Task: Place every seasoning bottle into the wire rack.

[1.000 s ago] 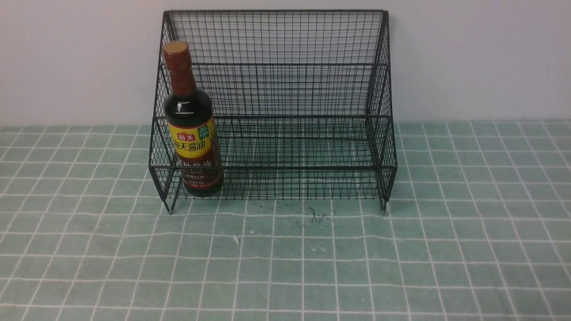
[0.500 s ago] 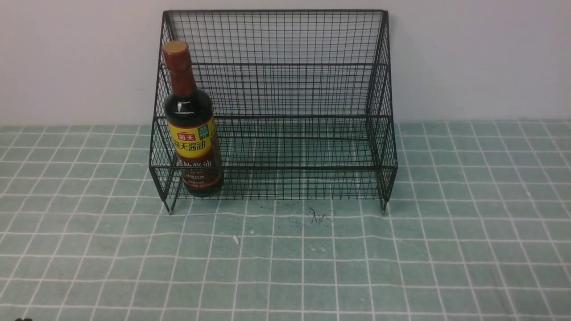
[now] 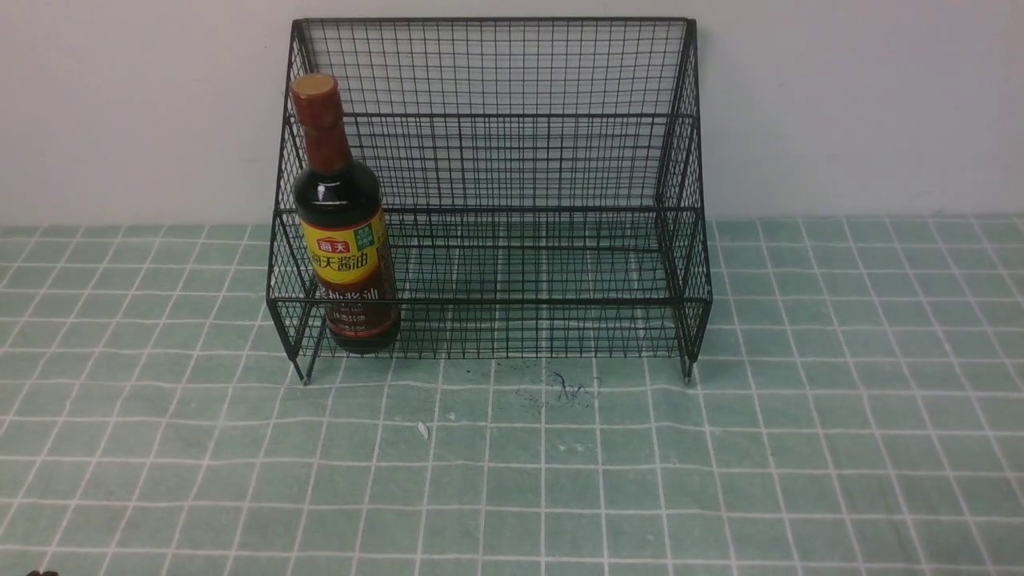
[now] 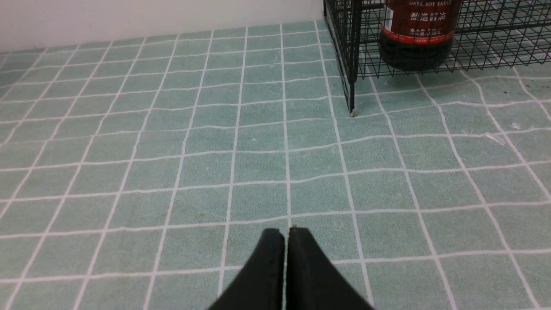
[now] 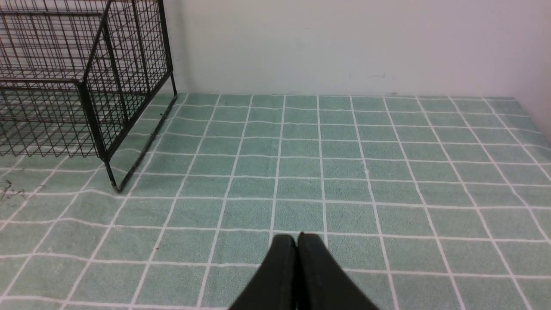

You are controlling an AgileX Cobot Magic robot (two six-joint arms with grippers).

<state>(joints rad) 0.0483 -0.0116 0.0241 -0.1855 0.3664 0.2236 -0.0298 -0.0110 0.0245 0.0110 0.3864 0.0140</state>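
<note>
Green-checked cloth covers the tabletop (image 3: 720, 448). On it, the tall dark-brown soy sauce bottle (image 3: 346, 240) stands upright in the black wire-mesh rack's (image 3: 512, 208) left front corner. Both claws, left (image 4: 286, 234) and right (image 5: 297, 239), are pressed together, empty; seemingly nothing remains.

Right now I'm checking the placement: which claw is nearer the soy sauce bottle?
Left. The left claw sees the bottle nearby; the right claw lies beyond the rack's right end.

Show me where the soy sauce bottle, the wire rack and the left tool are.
soy sauce bottle (image 3: 344, 256), front view, on its yellow label.
wire rack (image 3: 496, 68), front view, on its tall back mesh.
left tool (image 4: 286, 234), left wrist view, between its closed fingertips.
</note>
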